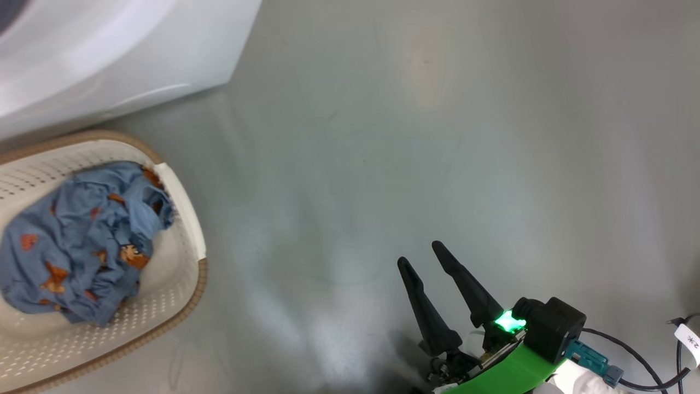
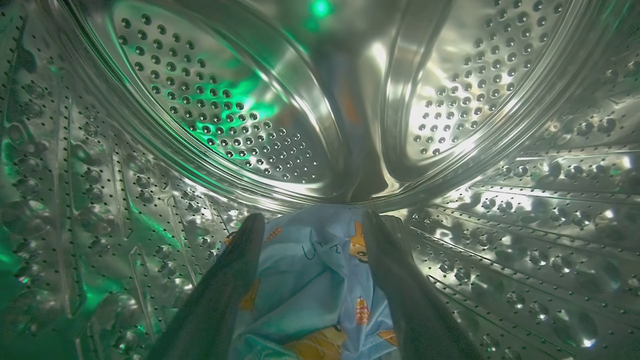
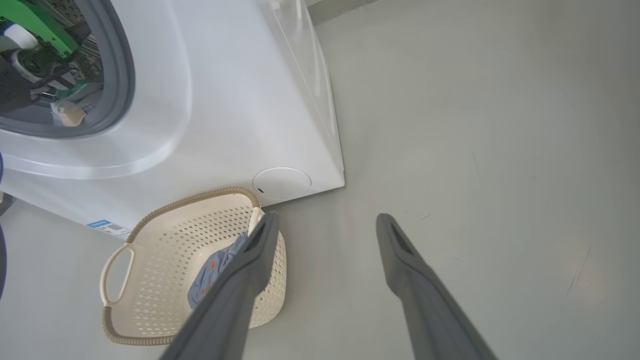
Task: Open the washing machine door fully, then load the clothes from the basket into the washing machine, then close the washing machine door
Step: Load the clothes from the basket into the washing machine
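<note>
Where the left end effector (image 2: 314, 216) reaches into the washing machine's steel drum (image 2: 210, 115), its two dark fingers stand spread. A light-blue garment (image 2: 310, 285) printed with orange-brown bears lies crumpled between them at the drum's far end; whether the fingers touch the cloth I cannot tell. The drum is glossy, dimpled metal pierced with rows of small round holes, and it catches a green glow. Outside, the rest of the clothes (image 1: 82, 241), soft and rumpled in the same blue print, are heaped in the basket (image 1: 164, 295). This is a cream perforated plastic tub with rounded corners, a brown woven-look rim and a white loop handle (image 3: 117, 272). It sits on the smooth grey floor (image 1: 437, 137) just beside the front of the white washing machine (image 1: 109, 54), whose round opening is ringed by a grey rubber gasket (image 3: 122, 75). The right end effector (image 1: 420, 253) hangs over bare floor to the right, well apart from the basket, fingers spread and holding nothing
</note>
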You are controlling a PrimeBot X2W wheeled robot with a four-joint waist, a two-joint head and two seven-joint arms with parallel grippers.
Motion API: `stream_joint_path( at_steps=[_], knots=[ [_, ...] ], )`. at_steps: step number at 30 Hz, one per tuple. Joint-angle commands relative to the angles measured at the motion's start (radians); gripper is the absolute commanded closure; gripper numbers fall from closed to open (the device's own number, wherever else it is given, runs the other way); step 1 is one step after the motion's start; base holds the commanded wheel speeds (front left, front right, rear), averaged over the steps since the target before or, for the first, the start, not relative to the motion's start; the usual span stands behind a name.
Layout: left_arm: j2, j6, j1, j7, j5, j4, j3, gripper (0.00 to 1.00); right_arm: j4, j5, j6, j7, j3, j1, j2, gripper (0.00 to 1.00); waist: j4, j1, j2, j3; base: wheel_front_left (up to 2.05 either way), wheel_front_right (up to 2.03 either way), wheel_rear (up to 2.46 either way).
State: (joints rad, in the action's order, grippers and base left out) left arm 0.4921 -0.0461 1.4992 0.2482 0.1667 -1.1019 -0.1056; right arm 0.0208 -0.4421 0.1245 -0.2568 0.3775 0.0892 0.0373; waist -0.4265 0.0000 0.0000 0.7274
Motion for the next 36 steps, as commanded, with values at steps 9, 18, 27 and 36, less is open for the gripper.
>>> stream_joint_path(
  at_steps=[9, 18, 27, 36],
  knots=[
    [-0.020, -0.052, -0.155, 0.013, 0.043, 0.097, 0.037, 0.00, -0.017, 0.022, 0.006, -0.005, -0.002, -0.001, 0.013, 0.00, 0.069, 0.0000, 0.0000, -0.107, 0.00, 0.00, 0.00],
    [-0.123, -0.072, -0.326, 0.013, 0.067, 0.172, 0.052, 0.00, -0.053, 0.052, 0.006, -0.005, -0.053, 0.003, 0.013, 0.00, 0.151, 0.0000, 0.0000, -0.205, 0.00, 0.00, 0.00],
    [-0.250, -0.040, -0.539, 0.013, 0.077, 0.276, 0.030, 0.00, -0.071, 0.076, 0.006, -0.005, -0.143, -0.016, 0.013, 0.00, 0.261, 0.0000, 0.0000, -0.317, 0.00, 0.00, 0.00],
    [-0.300, -0.020, -0.774, 0.013, 0.061, 0.376, 0.001, 0.00, -0.092, 0.110, 0.006, -0.005, -0.176, -0.069, 0.013, 0.00, 0.328, 0.0000, 0.0000, -0.421, 0.00, 0.00, 0.00]
  ],
)
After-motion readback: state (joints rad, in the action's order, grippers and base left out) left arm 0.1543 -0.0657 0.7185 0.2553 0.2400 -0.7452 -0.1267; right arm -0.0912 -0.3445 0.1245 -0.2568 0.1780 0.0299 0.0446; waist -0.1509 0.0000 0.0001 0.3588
